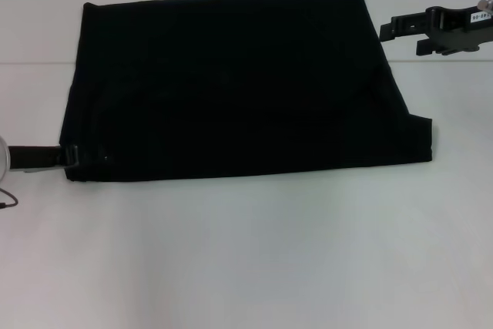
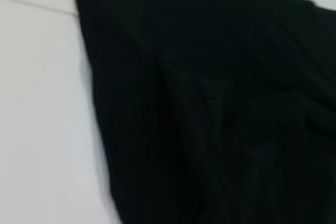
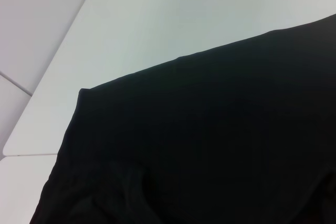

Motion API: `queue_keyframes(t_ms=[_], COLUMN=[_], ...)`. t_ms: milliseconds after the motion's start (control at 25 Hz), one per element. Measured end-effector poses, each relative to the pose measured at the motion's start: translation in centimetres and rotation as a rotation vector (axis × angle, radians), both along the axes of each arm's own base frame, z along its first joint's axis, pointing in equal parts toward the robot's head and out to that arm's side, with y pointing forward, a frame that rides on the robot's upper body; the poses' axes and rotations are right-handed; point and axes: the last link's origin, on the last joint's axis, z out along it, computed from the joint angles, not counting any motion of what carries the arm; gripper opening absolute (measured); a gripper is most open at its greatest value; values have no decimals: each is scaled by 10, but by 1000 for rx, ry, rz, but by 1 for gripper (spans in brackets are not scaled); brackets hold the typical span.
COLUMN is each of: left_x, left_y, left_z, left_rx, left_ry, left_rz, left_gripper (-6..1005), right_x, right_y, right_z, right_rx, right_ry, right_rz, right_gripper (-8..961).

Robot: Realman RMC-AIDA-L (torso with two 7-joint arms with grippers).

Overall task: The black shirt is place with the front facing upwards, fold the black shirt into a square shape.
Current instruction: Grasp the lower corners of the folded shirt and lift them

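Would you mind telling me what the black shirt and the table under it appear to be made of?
The black shirt looks like soft matte knit cloth, probably cotton or a blend: it lies limp, with shallow folds and creased edges, and gives no shine. The table looks like a smooth, hard white board, perhaps laminate, with a faint sheen and a straight seam line; the exact material cannot be told.

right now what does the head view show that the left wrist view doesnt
Only the head view shows the black shirt's whole outline, a wide, roughly rectangular shape on the white table, and both claws: the left claw at the shirt's near left corner, the right claw beside its far right corner. The left wrist view shows the soft folds and creases in the cloth up close, with neither claw visible. Both show the plain black cloth lying on the white surface, with no lettering showing.
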Motion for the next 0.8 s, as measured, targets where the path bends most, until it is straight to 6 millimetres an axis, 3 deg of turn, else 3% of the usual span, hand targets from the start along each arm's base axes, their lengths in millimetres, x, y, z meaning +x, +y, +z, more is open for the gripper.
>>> queue_keyframes(t_ms=[80,280,800], left_x=[0,4,11], left_y=[1,2,6], left_z=[0,-2,-4], left_rx=[-8,-18,-23], left_ry=[13,13,37], left_rz=[6,5,-10], left_gripper=[752,515,234], right_x=[0,1,8], right_y=[0,0,-3], right_z=[0,1,3], right_rx=[1,4,-1], right_ry=[0,-1,6], right_rz=[0,0,-15], right_gripper=[941,942,941])
